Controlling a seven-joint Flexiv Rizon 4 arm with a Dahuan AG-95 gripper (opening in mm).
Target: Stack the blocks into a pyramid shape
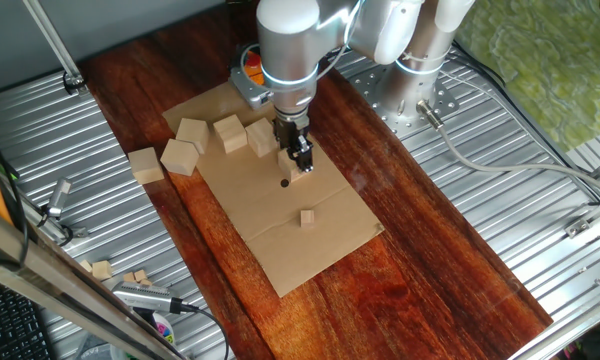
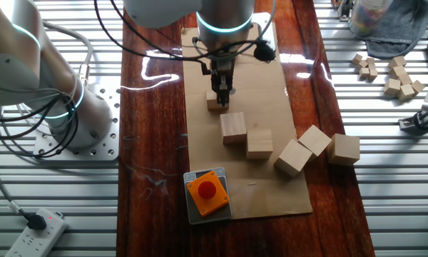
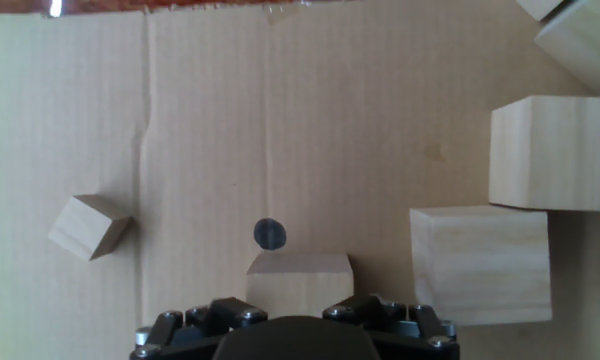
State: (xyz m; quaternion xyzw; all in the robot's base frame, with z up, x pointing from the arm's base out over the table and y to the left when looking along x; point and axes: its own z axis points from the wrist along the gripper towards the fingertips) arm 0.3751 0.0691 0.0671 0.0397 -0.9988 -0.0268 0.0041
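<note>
block [image 3: 298,278] sits directly under pincer [image 1: 298,166], resting on cardboard sheet [image 1: 320,235] near black dot [image 3: 269,234]. pincer is open above this block. next block [image 3: 479,262] just beside it, toward cluster; another block [image 3: 554,152] touching that one. two more blocks [image 1: 185,145] further out, one block [image 1: 146,165] on tabletop [image 1: 420,230] off cardboard. tiny cube [image 1: 307,217] lies opposite way.

Robotics lab: bolted arm base [image 2: 71,121], ribbed metal table [image 1: 500,200].
</note>
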